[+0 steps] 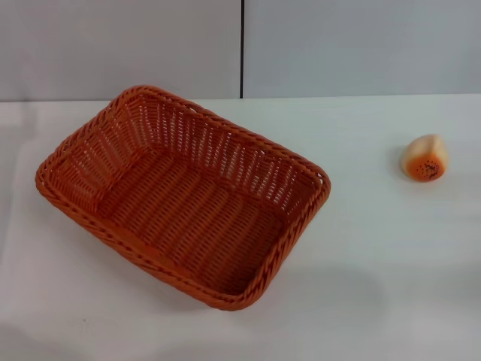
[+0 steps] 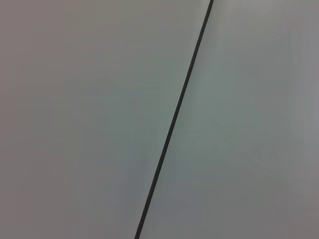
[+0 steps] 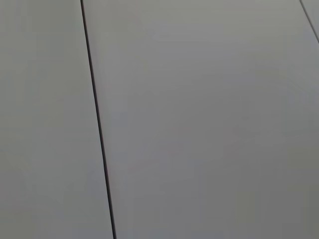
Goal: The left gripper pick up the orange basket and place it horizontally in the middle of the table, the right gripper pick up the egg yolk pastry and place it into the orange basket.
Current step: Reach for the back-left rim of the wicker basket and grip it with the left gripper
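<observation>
A white table [image 1: 391,271] fills the head view from the near edge back to a pale grey wall [image 1: 120,45], whose panels meet at a thin dark vertical seam [image 1: 242,49] just behind the table's far edge. The orange basket [image 1: 180,197] sits on the table's left-centre, open side up and empty, turned at a diagonal so that one corner points toward the wall and the opposite corner toward the camera; its braided rim runs unbroken around all four sloping open-weave sides, and it casts a soft shadow on the tabletop at its near edge. Well apart from it, on the right side of the table, lies the egg yolk pastry [image 1: 425,158], tipped on its side with its cream-white base toward the wall and its glossy orange-brown, dark-specked top facing the camera. Neither the left gripper nor the right gripper shows in any view, so whether either claw is wide, narrow or holding anything cannot be told. The left wrist view shows only the grey wall panels [image 2: 89,119] crossed by a slanting dark seam, and the right wrist view shows the same plain panels [image 3: 209,119] with another dark seam.
</observation>
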Action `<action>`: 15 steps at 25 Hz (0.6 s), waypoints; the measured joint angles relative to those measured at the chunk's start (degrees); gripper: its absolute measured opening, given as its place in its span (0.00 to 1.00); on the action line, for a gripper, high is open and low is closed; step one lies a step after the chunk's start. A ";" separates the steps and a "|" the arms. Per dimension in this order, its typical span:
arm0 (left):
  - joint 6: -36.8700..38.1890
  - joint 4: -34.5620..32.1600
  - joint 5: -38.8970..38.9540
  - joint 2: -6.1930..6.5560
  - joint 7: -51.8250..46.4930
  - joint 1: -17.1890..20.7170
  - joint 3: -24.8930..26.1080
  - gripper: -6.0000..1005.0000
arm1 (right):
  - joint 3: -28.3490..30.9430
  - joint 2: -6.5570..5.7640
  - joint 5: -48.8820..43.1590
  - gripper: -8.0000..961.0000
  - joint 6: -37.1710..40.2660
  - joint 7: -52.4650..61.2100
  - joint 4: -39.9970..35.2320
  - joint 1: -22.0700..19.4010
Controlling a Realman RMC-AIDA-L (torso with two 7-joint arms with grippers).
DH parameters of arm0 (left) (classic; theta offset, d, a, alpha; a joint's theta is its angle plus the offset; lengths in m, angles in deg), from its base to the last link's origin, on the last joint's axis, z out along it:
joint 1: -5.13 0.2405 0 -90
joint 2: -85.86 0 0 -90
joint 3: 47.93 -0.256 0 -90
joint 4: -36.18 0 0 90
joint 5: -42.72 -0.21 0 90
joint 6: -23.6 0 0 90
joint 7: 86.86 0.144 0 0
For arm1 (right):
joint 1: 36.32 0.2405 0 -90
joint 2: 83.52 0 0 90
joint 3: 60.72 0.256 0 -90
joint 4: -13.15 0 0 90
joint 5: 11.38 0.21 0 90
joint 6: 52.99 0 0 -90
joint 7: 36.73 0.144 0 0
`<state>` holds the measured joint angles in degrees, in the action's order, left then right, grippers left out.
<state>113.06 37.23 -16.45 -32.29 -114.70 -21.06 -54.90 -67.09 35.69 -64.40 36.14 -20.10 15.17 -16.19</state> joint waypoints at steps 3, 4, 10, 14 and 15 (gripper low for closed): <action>0.14 -0.43 -0.01 0.00 -2.01 1.08 -1.16 0.54 | -0.15 0.02 -0.14 0.63 0.26 0.01 0.70 -0.77; 0.34 -0.62 0.00 0.01 -2.59 1.51 -1.59 0.54 | -0.18 0.03 -0.15 0.63 0.59 0.01 1.04 -1.12; 1.65 -1.02 0.01 0.03 -5.22 2.85 -4.12 0.53 | -0.32 0.06 -0.56 0.63 1.53 0.04 2.39 -2.36; 2.63 -1.27 0.02 0.03 -5.78 3.27 -5.98 0.52 | -0.31 0.06 -1.88 0.63 1.55 0.39 2.52 -2.63; 2.63 -1.27 0.02 0.03 -5.78 3.27 -5.98 0.52 | -0.31 0.06 -2.17 0.63 1.57 0.70 2.54 -2.64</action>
<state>115.68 35.96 -16.43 -32.26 -120.48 -17.79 -60.88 -67.40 35.75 -66.57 37.71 -19.41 17.71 -18.83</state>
